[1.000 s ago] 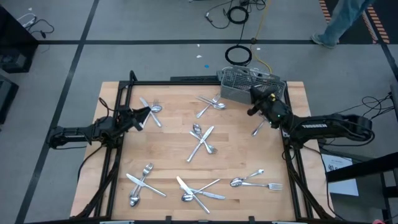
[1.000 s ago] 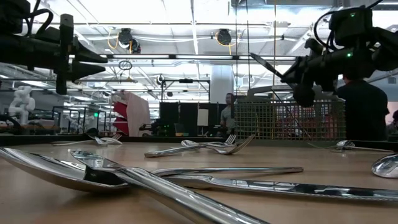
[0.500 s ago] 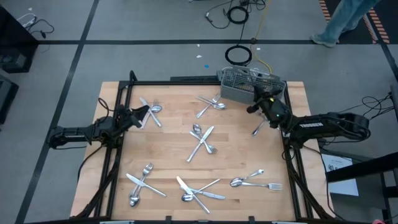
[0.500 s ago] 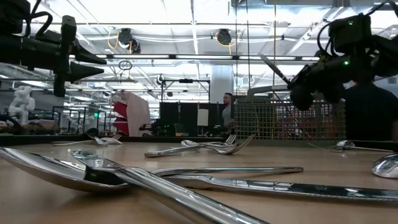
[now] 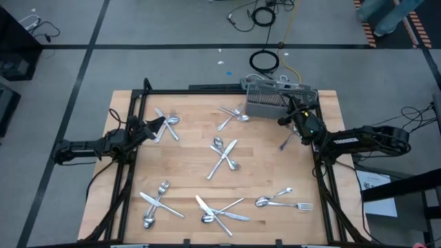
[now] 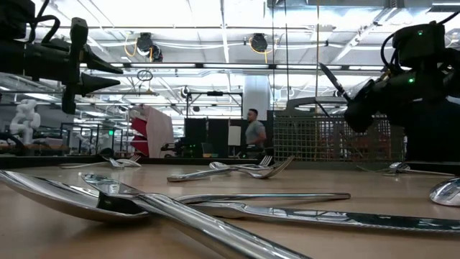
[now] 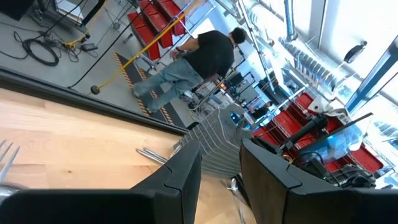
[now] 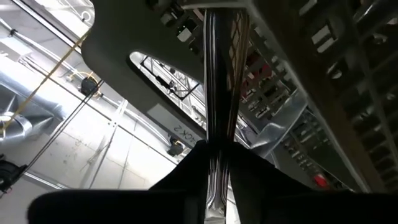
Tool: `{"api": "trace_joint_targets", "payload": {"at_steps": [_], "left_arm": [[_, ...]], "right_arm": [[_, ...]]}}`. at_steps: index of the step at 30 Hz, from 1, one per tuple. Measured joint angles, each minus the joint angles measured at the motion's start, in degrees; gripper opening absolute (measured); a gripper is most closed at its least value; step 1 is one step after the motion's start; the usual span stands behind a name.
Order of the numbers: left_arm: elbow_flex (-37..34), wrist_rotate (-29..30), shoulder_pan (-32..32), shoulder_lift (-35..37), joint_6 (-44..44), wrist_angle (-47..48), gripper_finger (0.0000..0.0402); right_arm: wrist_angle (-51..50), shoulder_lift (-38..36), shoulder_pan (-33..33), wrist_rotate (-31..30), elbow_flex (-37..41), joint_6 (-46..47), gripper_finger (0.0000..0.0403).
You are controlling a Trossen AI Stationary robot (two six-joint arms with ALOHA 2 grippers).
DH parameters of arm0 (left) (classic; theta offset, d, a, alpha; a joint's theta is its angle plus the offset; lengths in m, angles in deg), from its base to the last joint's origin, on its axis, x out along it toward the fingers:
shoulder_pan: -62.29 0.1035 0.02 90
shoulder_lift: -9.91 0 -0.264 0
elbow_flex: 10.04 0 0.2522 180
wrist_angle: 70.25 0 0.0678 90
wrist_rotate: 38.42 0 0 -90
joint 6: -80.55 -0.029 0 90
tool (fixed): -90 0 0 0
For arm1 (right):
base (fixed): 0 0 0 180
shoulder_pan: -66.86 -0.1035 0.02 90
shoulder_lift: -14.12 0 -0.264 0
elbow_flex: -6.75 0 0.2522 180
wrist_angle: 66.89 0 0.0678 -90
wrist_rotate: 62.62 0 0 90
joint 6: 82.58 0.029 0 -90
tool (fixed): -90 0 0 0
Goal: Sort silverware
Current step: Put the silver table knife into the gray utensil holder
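Silverware lies scattered over the wooden table (image 5: 193, 172) in several small heaps, such as a crossed group (image 5: 224, 155) at the middle and a pair (image 5: 234, 116) near the wire-mesh basket (image 5: 275, 100). My right gripper (image 5: 286, 118) hovers by the basket's near right corner, shut on one slender piece of silverware (image 6: 332, 78). My left gripper (image 5: 157, 128) waits above the table's left side, open with nothing between its fingers (image 7: 186, 180). My right gripper pinches the slender piece (image 8: 216, 140) between its two fingers, which lie about level. The held end shows between the fingers. The free end (image 6: 323, 68) sticks out past the fingertips and slants upward, lifted clear of the table, close to the basket's mesh (image 8: 323, 68).
A crossed group (image 5: 286, 142) lies on the table just near of my right gripper. More heaps sit along the near edge (image 5: 217, 210), (image 5: 155, 201), (image 5: 282, 200), and one by my left gripper (image 5: 169, 120). A black frame (image 5: 131, 165) runs along the table's sides. A person (image 6: 251, 133) stands in the room behind.
My right gripper has sunk a little and gone toward the table's right edge, rolling its wrist. The held piece has gone with it, staying clear of the table and still slanting upward.
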Motion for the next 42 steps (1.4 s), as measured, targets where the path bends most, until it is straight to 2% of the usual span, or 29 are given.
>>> {"api": "trace_joint_targets", "payload": {"at_steps": [9,15,18,28,32,37,42], "left_arm": [[0.0,0.0,0.0,0.0,0.0,0.0,0.0120],[0.0,0.0,0.0,0.0,-0.1,0.0,0.0120],[0.0,0.0,0.0,0.0,-0.1,0.0,0.0120],[0.0,0.0,0.0,0.0,-0.2,0.0,0.0120],[0.0,0.0,0.0,0.0,-0.4,0.0,0.0120],[0.0,-1.5,0.0,0.0,-3.5,0.0,0.0120],[0.0,-5.3,0.0,0.0,-3.8,0.0,0.0120]], "right_arm": [[1.0,-0.1,0.0,1.1,0.0,0.0,0.0111],[1.7,-0.1,0.0,1.3,-1.9,-0.8,0.0121],[1.7,-0.1,0.1,1.1,-4.8,-4.1,0.0119],[-0.9,-0.1,0.3,1.3,-18.8,-23.2,0.0119],[-2.7,-0.1,0.3,2.9,-25.0,-33.7,0.0119],[-9.8,0.0,0.3,12.3,-33.2,-54.5,0.0119],[-22.9,0.1,-0.7,26.8,-42.0,-73.9,0.0119]]}}
